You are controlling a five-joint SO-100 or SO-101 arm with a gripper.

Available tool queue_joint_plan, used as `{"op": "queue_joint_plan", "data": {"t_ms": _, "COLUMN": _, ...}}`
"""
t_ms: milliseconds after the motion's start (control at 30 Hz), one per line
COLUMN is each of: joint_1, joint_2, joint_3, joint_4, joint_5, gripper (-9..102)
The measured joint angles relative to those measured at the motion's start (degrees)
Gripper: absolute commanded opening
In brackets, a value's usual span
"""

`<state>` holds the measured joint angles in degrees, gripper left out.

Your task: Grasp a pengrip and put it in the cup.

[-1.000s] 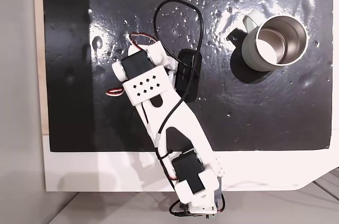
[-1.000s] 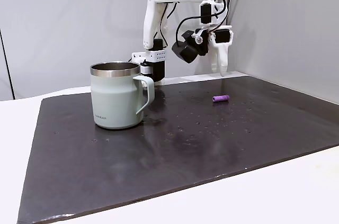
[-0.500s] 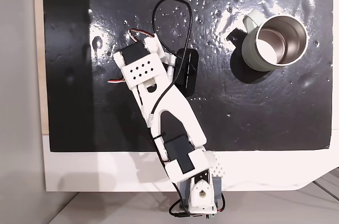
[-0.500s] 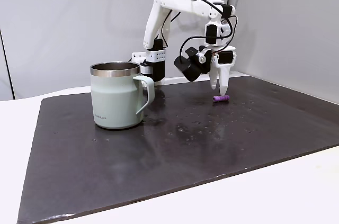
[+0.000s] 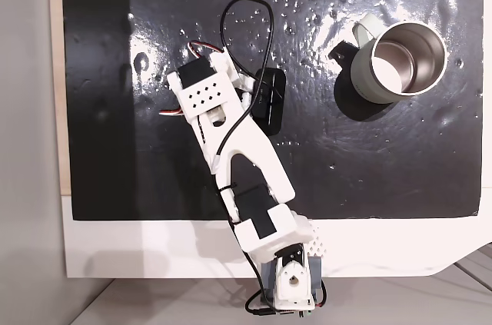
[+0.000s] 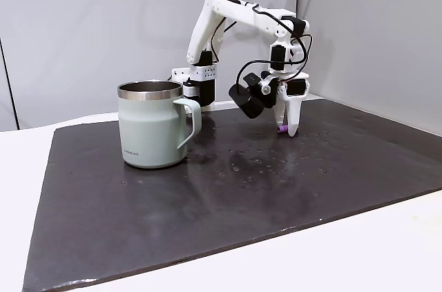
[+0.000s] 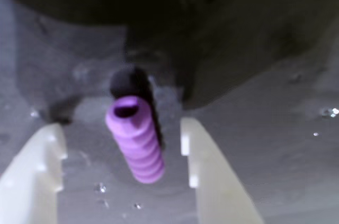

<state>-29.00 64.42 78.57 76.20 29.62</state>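
The white arm rises from its base at the far edge of the dark mat in the side-on fixed view, leans up and to the right, then bends at the elbow so the forearm slopes down and the wrist points almost straight at the mat. In the top-down fixed view the same arm runs from its base at the near white edge diagonally up and to the left over the mat.

The gripper hangs with its tips right at the mat surface, and a small bit of the purple pengrip peeks out beside its tip. In the wrist view the gripper stands spread, one pale finger on the left and the other on the right, with the pengrip lying on the mat between them, its open end toward the far side; there is a gap on each side of it, wider on the left.

The cup stands upright on the mat, well apart to the left of the gripper in the side-on fixed view, handle turned right. From above, the cup sits at the far right of the mat, handle to its left, steel inside showing.
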Motion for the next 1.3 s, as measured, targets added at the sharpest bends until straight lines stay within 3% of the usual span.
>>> {"op": "queue_joint_plan", "data": {"t_ms": 200, "joint_1": -0.2, "joint_2": -1.1, "joint_3": -2.5, "joint_4": -0.2, "joint_5": -0.5, "gripper": 15}}
{"op": "queue_joint_plan", "data": {"t_ms": 400, "joint_1": -1.9, "joint_2": -2.0, "joint_3": -2.7, "joint_4": -0.2, "joint_5": -0.4, "gripper": 0}}
{"op": "queue_joint_plan", "data": {"t_ms": 667, "joint_1": -2.1, "joint_2": -2.5, "joint_3": -2.7, "joint_4": 2.2, "joint_5": -0.4, "gripper": 0}}
{"op": "queue_joint_plan", "data": {"t_ms": 967, "joint_1": -1.6, "joint_2": -1.9, "joint_3": -21.9, "joint_4": 16.9, "joint_5": -0.5, "gripper": 0}}
{"op": "queue_joint_plan", "data": {"t_ms": 1300, "joint_1": 2.0, "joint_2": 17.2, "joint_3": -22.4, "joint_4": 19.2, "joint_5": -4.7, "gripper": 0}}
